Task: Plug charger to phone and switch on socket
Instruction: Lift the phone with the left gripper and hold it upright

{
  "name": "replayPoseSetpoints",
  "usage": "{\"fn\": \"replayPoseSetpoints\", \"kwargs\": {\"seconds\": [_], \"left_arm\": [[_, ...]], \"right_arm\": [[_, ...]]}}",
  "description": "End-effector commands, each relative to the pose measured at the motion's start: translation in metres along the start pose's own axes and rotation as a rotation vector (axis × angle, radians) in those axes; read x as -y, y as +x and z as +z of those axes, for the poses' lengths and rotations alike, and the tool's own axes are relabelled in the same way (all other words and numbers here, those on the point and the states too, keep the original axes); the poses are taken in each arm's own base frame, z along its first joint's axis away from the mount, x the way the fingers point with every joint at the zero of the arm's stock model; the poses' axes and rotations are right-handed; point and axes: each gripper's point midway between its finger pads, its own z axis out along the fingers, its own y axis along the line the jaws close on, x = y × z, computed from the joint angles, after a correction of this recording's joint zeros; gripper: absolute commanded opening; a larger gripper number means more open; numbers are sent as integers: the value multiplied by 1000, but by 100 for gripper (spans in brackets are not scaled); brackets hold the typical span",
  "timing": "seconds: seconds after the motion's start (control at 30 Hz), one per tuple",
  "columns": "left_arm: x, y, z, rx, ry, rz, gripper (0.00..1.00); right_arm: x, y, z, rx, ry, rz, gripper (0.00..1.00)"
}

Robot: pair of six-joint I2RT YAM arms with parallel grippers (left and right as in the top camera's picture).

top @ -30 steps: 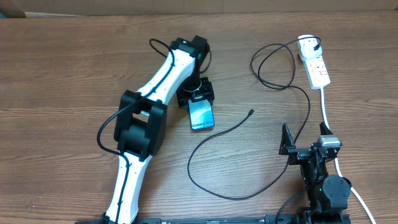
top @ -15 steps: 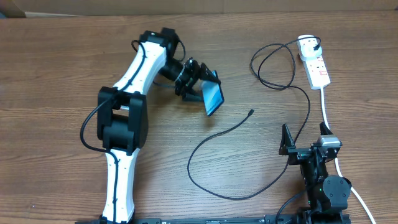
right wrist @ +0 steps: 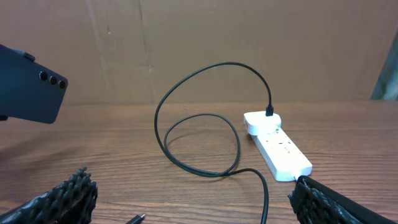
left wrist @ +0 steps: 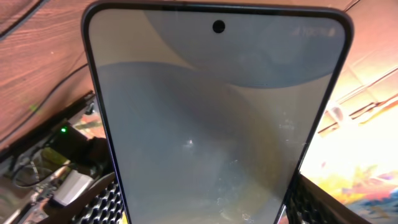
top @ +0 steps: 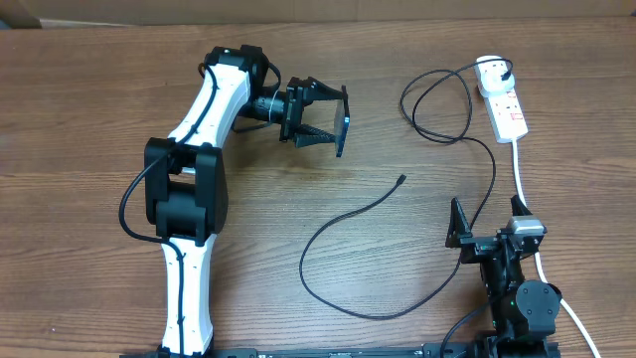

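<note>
Overhead, phone (top: pixel 342 121) is seen edge-on, held by left gripper (top: pixel 326 117) at upper centre; its screen is shown only in L-wrist view, w/ right gripper (top: pixel 486 217) spread wide.

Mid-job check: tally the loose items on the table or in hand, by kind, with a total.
phone: 1, gripped in the left end effector
charger: 1, tip lying free on the table
socket: 1
Total: 3
</note>
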Motion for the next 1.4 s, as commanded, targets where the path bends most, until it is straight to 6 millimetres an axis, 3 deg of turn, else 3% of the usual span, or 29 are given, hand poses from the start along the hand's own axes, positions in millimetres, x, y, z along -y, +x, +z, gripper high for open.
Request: {"fn": "replayPoseSetpoints", "kwargs": {"seconds": [0.0, 0.1, 0.33, 1.37], "left_arm": [[17, 8, -9, -29, 77, -32, 62], [16, 10, -14, -22, 85, -89, 63], [17, 8, -21, -8, 96, -48, 63], [17, 8, -21, -4, 96, 31, 62]], "right_arm": [[0, 2, 0, 5, 2, -4, 100], [0, 2, 0, 5, 2, -4, 100], [0, 2, 0, 5, 2, -4, 100], [0, 2, 0, 5, 2, -4, 100]]}}
